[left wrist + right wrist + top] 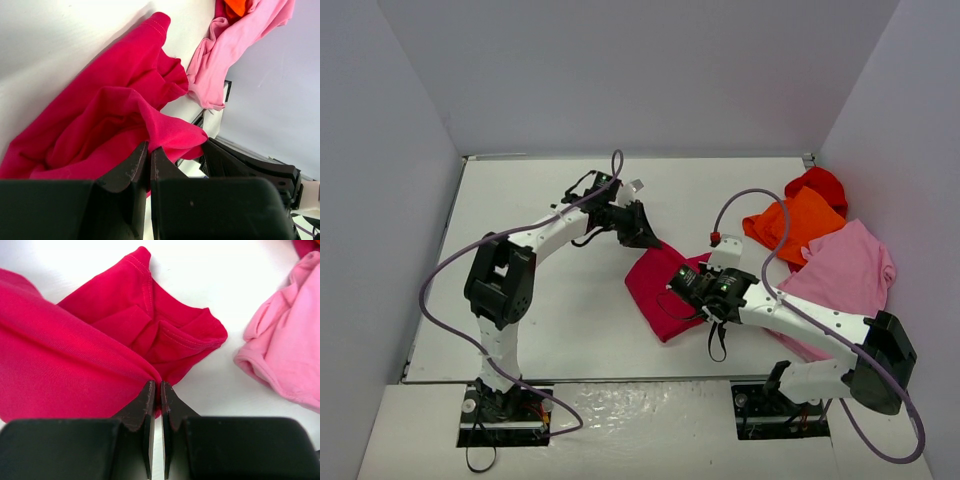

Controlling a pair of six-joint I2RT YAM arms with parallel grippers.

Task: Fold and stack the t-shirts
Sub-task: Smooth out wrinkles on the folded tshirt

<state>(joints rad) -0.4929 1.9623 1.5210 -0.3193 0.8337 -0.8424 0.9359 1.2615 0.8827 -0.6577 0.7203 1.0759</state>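
Note:
The crimson-magenta t-shirt (658, 298) lies bunched and partly doubled over in the middle of the table. My left gripper (646, 236) is shut on its far edge; the left wrist view shows cloth (115, 115) pinched between the closed tips (149, 148). My right gripper (680, 283) is shut on a fold at the shirt's right side, with fabric (75, 355) gathered into the closed tips (155, 385). The light pink t-shirt (845, 270), the orange one (798, 226) and the red one (817, 185) lie heaped at the right.
The heap of shirts sits against the right wall. The pink shirt (290, 350) lies close to the right of my right gripper. Grey walls enclose the white table (540, 330) on three sides. A purple cable (745, 200) arcs above the right arm.

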